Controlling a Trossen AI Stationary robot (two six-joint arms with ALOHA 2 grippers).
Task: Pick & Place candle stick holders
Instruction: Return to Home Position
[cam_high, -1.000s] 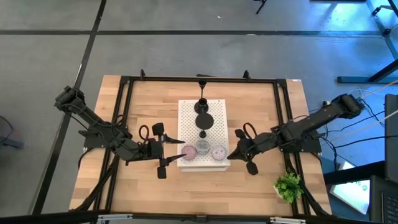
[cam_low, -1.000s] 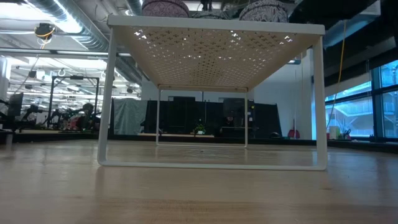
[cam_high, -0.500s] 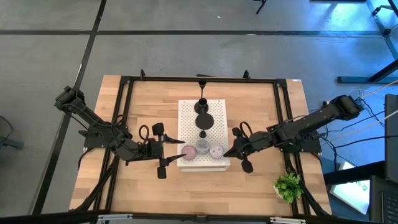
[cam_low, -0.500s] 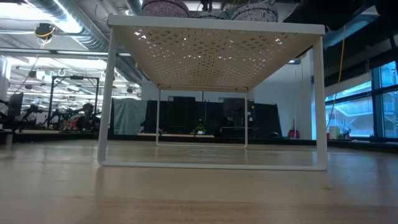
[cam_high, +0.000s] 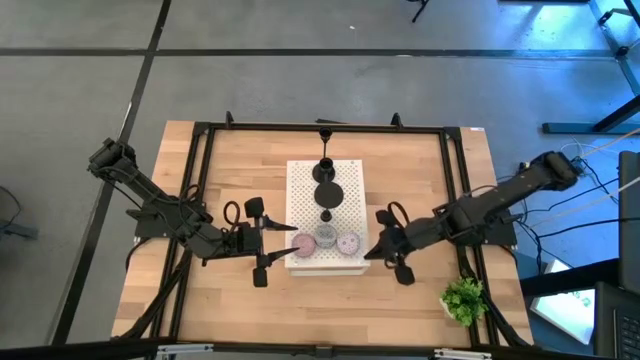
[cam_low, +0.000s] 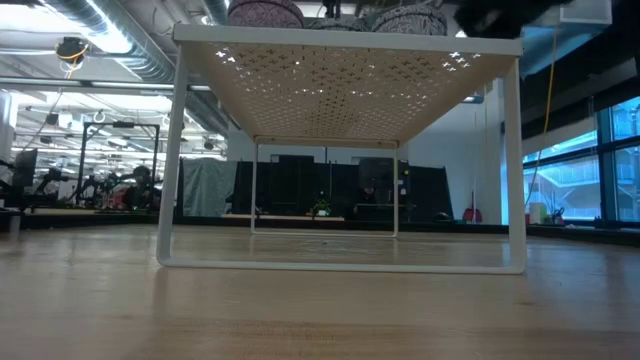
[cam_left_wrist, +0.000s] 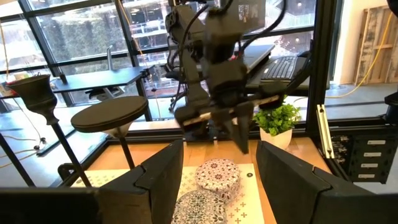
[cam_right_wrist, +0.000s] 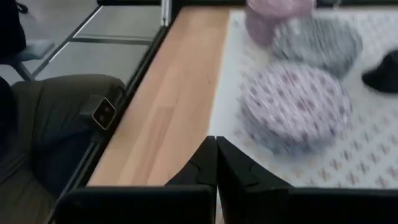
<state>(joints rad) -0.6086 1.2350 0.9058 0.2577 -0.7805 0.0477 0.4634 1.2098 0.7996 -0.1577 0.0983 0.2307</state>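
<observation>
1. High view, surface (cam_high: 240, 170): pale wood inside a black frame (cam_high: 205, 180). A white perforated shelf (cam_high: 345, 180) stands at its middle.
2. Cup-topped black holder (cam_high: 325, 168), disc-topped black holder (cam_high: 328, 195), small black holder (cam_high: 326, 215): three candle stick holders, upright on the shelf top in one line down its middle (the small one nearest the pucks).
3. Pink puck (cam_high: 304, 243), grey puck (cam_high: 326, 238), lavender puck (cam_high: 349, 242): side by side in a row along the shelf edge at the bottom of the high view. Pink is on my left side, lavender on my right. Whether the grey one touches its neighbours I cannot tell.
4. My left tool (cam_high: 280, 243): released, its fingers (cam_left_wrist: 165, 177) partly open with nothing between them. It is just beside the shelf's left edge, level with the pink puck and pointed toward it. The left wrist view looks between the fingers to the pucks, with my right tool farther off.
5. My right tool (cam_high: 374, 251): clenched, both fingers pressed together on nothing (the right wrist view shows no gap). Its tip is at the shelf's right corner, near the lavender puck but apart from it.
6. Low view: the shelf stands on thin white legs on the surface. The sides of three pucks show above its top, and a dark blurred shape (cam_low: 500, 12) is over its right corner.
7. Small green plant (cam_high: 463, 298): at the surface's corner behind my right tool, well apart from the shelf.
</observation>
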